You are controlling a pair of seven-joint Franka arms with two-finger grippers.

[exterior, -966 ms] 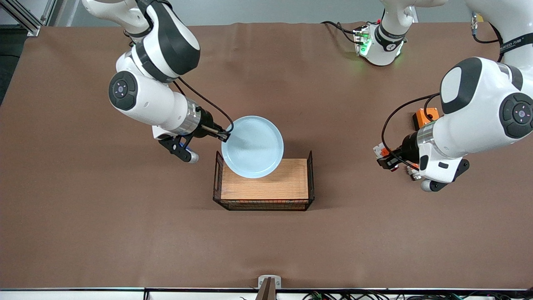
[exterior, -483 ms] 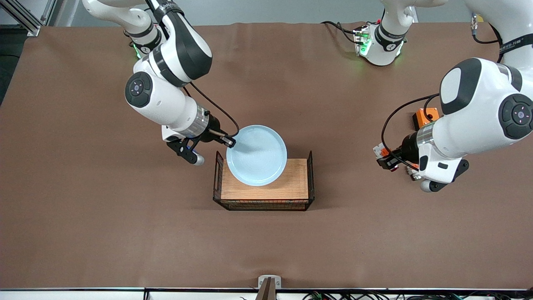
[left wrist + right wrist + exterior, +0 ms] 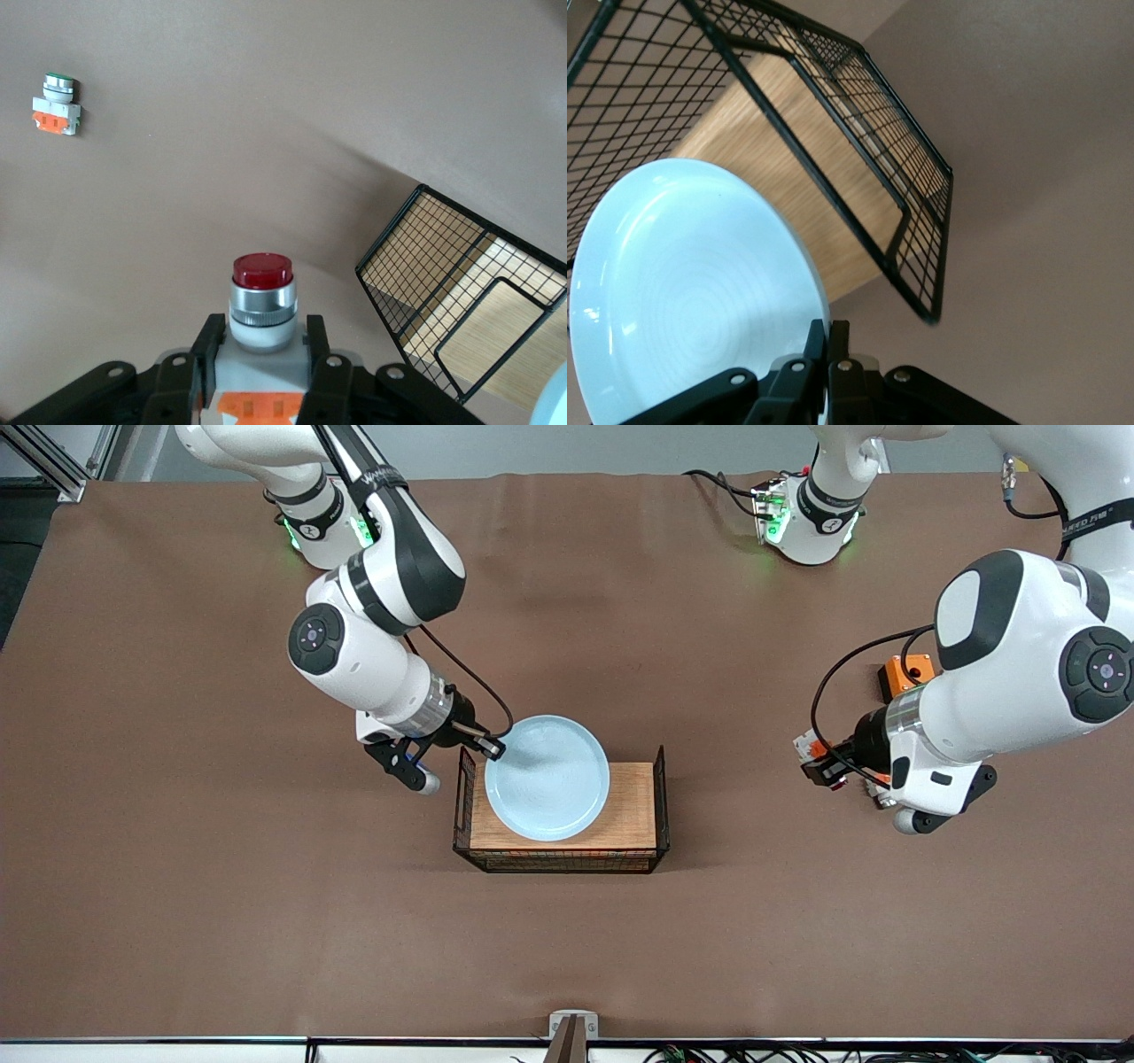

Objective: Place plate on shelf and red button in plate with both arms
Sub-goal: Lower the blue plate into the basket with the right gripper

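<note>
Pale-blue plate (image 3: 547,778) is hanging by its rim from the right gripper (image 3: 493,749), jaws clamped, over the wire tray (image 3: 660,806); left gripper (image 3: 828,769) is waiting over the open bench, gripping the red button (image 3: 262,290) for placing.

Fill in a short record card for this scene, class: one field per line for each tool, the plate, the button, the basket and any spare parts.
right tool: shut on plate rim, over the basket's edge
plate: pale blue, held over the basket
left tool: shut on red button, above the mat at the left arm's end
red button: held, red cap pointing away from the tool
basket: black wire, wooden floor, mid-table
spare parts: orange box; green-capped switch on the mat
</note>
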